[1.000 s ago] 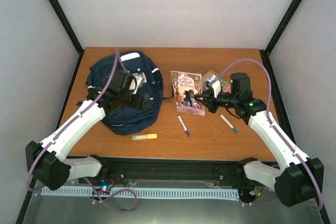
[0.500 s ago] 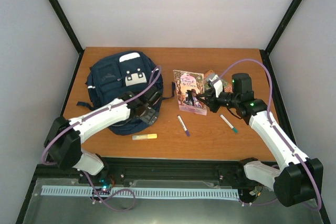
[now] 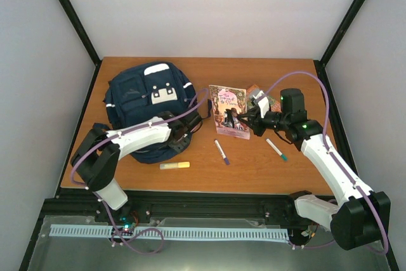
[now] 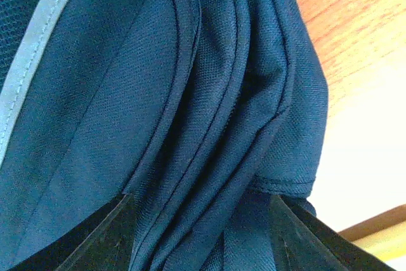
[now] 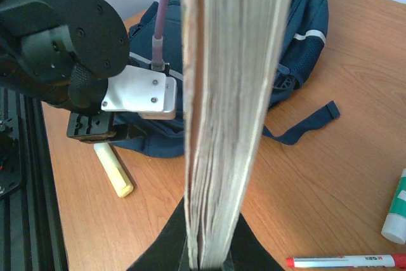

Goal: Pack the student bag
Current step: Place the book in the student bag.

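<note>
The student bag (image 3: 143, 96), navy with white patches, lies at the table's left. My left gripper (image 3: 184, 134) is low at the bag's near right edge. In the left wrist view its two dark fingers (image 4: 95, 239) stand on either side of a bunched fold of the bag's blue fabric (image 4: 209, 125), which fills the gap and touches both; the left gripper (image 4: 202, 220) is still closing on that fold. My right gripper (image 3: 244, 120) is shut on a pink-covered book (image 3: 227, 107), holding it upright above the table. The page edges of the book (image 5: 228, 93) rise from the right gripper (image 5: 209, 259).
A yellow highlighter (image 3: 174, 165) lies near the front edge below the bag. A purple-capped pen (image 3: 221, 152) and a teal-capped marker (image 3: 276, 149) lie mid-table. Another book (image 3: 255, 91) lies behind the held one. A bag strap (image 5: 304, 125) trails toward the held book.
My left arm swung off the top of the bag down to its near right edge, and its jaws narrowed onto the fabric. The right arm held still with the book.
</note>
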Robot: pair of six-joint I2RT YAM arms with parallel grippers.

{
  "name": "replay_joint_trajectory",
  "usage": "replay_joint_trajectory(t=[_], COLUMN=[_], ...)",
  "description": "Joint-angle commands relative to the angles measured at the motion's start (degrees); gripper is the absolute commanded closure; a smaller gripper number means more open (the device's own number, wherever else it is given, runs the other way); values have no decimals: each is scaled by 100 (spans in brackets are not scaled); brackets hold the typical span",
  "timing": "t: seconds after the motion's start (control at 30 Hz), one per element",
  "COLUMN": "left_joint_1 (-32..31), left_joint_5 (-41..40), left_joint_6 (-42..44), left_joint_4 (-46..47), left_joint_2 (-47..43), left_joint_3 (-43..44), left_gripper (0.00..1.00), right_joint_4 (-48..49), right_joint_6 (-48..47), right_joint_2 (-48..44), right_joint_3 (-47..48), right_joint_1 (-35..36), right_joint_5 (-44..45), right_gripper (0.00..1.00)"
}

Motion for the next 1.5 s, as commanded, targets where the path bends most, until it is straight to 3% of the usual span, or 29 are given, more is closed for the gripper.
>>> replay_joint_trajectory(t=[0.0, 0.27, 0.5, 0.67, 0.87, 1.0, 1.1, 1.23, 1.47], left_joint_1=[-51, -51, -59, -109, -142, -173, -176, -174, -174], left_joint_5=[-404, -873, -354, -310, -361, -429, -481, -849, -938], left_joint_6=[57, 4, 133, 128, -7, -132, -153, -215, -229], left_joint_4=[75, 260, 320, 362, 208, 113, 127, 52, -174], left_joint_2=[114, 261, 284, 105, 190, 267, 258, 399, 680], left_joint_3=[166, 194, 200, 109, 18, -29, -45, 54, 366], left_gripper=[42, 54, 72, 74, 67, 78, 80, 71, 91], right_joint_4=[95, 75, 57, 32, 27, 33, 31, 21, 46], right_joint_6=[-130, -161, -186, -192, -204, -206, -206, -201, -137], right_joint_2=[-80, -82, -31, -1, 32, 9, 34, 22, 26], right_joint_3=[-6, 1, 9, 18, 28, 21, 28, 27, 13], right_joint_1=[-30, -33, -28, -33, -32, -34, -35, -31, -34], right_joint_5=[-123, -130, -142, -150, -158, -158, -167, -161, -127], right_gripper=[96, 96, 96, 95, 95, 95, 95, 95, 95])
